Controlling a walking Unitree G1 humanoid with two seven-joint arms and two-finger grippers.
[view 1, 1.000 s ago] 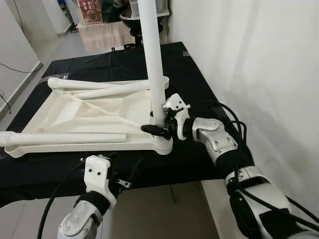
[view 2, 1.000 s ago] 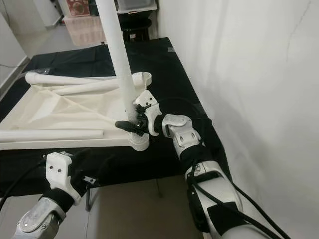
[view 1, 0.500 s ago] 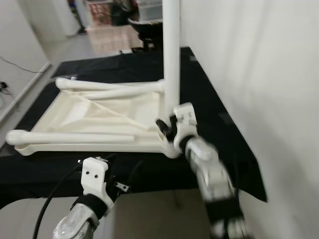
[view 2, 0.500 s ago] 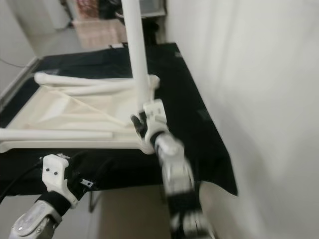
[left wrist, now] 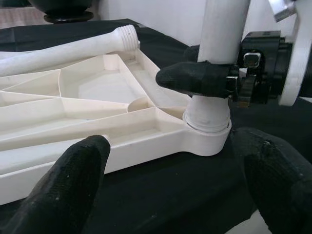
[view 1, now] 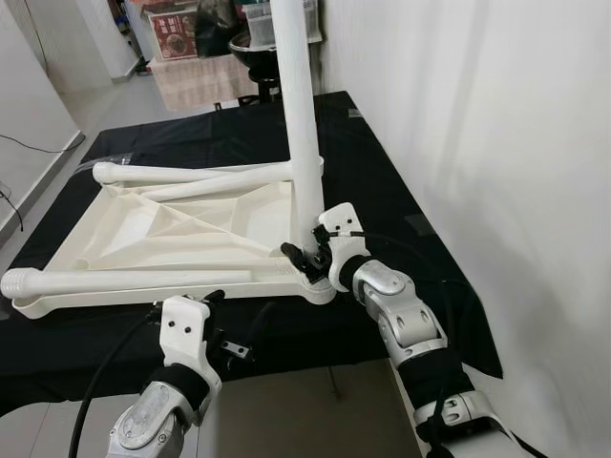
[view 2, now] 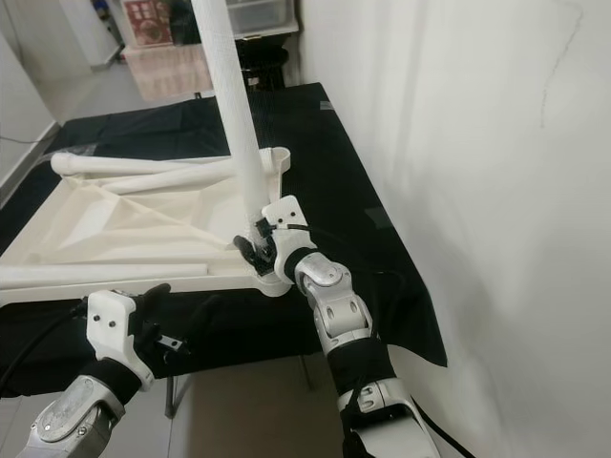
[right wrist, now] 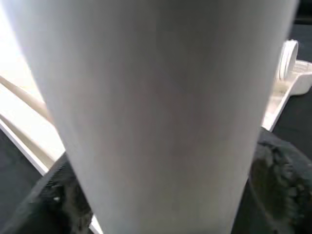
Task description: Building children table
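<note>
Low on the upright leg (view 1: 298, 114), the right gripper (view 1: 307, 256) is clamped around the white tube just above the corner socket (left wrist: 206, 127), one black finger (left wrist: 192, 79) wrapping the near side of the tube and the other hidden behind it. Seen from the right wrist, the tube is so close that it blurs into a pale column, with dark fingertips at either edge. That leg stands nearly vertical in the near right corner of the tabletop (view 1: 143, 224), which lies upside down with its ribbed underside facing up. Three loose legs rest flat on it: two (view 1: 196, 174) along the far edge, one threaded end showing in the left wrist view, and one (view 1: 115, 280) along the near edge. Underneath is a black cloth (view 1: 382, 181) covering a bench set against a white wall (view 1: 496, 143). Nearer the robot, the left gripper (view 1: 212, 303) hovers off the near edge of the tabletop, its two fingers spread wide and empty, pointed at the socket corner without touching it.
</note>
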